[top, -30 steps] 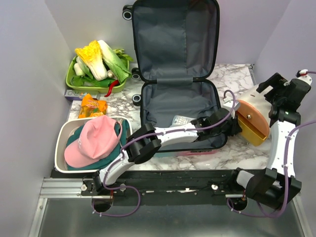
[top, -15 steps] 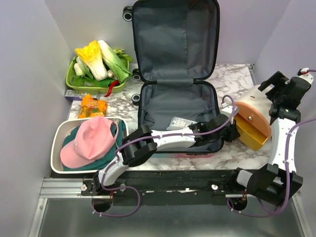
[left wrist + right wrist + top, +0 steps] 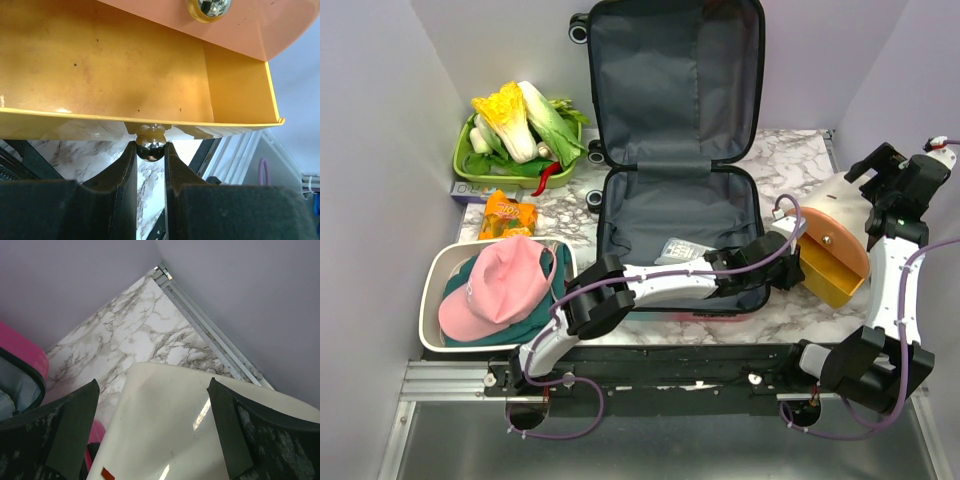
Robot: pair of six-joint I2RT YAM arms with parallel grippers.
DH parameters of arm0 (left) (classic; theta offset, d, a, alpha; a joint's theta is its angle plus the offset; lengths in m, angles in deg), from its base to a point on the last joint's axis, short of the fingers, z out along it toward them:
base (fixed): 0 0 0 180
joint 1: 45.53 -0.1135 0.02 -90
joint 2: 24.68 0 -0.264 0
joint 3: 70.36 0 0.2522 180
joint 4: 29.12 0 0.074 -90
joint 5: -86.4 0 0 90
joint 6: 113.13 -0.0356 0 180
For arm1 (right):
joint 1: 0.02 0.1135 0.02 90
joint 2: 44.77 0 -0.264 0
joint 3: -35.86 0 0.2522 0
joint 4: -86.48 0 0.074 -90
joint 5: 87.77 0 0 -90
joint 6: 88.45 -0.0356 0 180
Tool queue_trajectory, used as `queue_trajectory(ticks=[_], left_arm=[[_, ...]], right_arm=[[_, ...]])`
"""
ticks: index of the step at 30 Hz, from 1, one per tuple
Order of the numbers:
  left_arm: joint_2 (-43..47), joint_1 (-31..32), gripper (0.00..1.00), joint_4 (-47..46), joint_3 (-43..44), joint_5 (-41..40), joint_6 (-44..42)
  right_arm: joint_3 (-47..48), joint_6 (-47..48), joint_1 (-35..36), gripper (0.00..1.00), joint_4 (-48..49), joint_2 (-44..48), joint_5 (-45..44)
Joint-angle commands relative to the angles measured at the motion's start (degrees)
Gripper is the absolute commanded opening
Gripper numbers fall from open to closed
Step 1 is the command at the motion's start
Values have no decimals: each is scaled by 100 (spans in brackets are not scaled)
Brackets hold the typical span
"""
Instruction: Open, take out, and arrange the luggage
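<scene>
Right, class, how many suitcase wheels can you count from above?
3. One wheel at the suitcase lid's far-left corner, two beside its hinge. Another may be hidden.

Luggage (image 3: 675, 110), upper centre: lining showing matt grey cloth. Yellow box (image 3: 100, 60): gleaming smooth glossy plastic; knob (image 3: 151, 148) shining metallic.

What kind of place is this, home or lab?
Probably a lab test cell, not a home: plain walls box in a marble-pattern table, the arms mount on an aluminium rail, and props like the open luggage and vegetable basket look staged.
</scene>
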Motion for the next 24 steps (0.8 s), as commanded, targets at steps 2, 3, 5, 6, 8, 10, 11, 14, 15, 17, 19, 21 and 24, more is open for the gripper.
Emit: queue_trajectory(ticks=[2, 3, 5, 6, 8, 10, 11, 14, 15, 17, 19, 21, 24], left_arm=[[147, 379, 10, 933, 102, 373, -437], [199, 379, 26, 951, 41, 336, -420], [419, 379, 40, 828, -170, 336, -534], [481, 379, 52, 715, -223, 336, -560], [621, 379, 54, 670, -250, 345, -622], [709, 379, 58, 678, -206, 424, -639], [736, 379, 59, 661, -189, 459, -648], [833, 379, 61, 643, -145, 652, -701], [876, 379, 65, 600, -153, 713, -718], [991, 371, 70, 564, -206, 828, -762], [1166, 370, 73, 555, -276, 846, -850], [1298, 335, 73, 555, -329, 732, -929], [1509, 169, 77, 765, -373, 389, -921]], right_arm=[[-407, -104, -32, 100, -1394, -402, 37], [-407, -104, -32, 100, -1394, -394, 46], [-407, -104, -32, 100, -1394, -376, 55], [-407, -104, -32, 100, -1386, -376, 55], [-416, -95, -32, 100, -1386, -367, 55], [-407, -95, -32, 100, -1386, -367, 81], [-407, -86, -32, 100, -1386, -376, 81], [-416, -68, -32, 100, -1386, -341, 73], [-416, -60, -32, 100, -1377, -341, 64], [-416, -51, -32, 100, -1359, -376, 38], [-399, 2, -32, 100, -1359, -385, 37], [-337, 255, -32, 100, -1324, -297, 186], [-74, 502, -23, 100, -1403, 175, 573]])
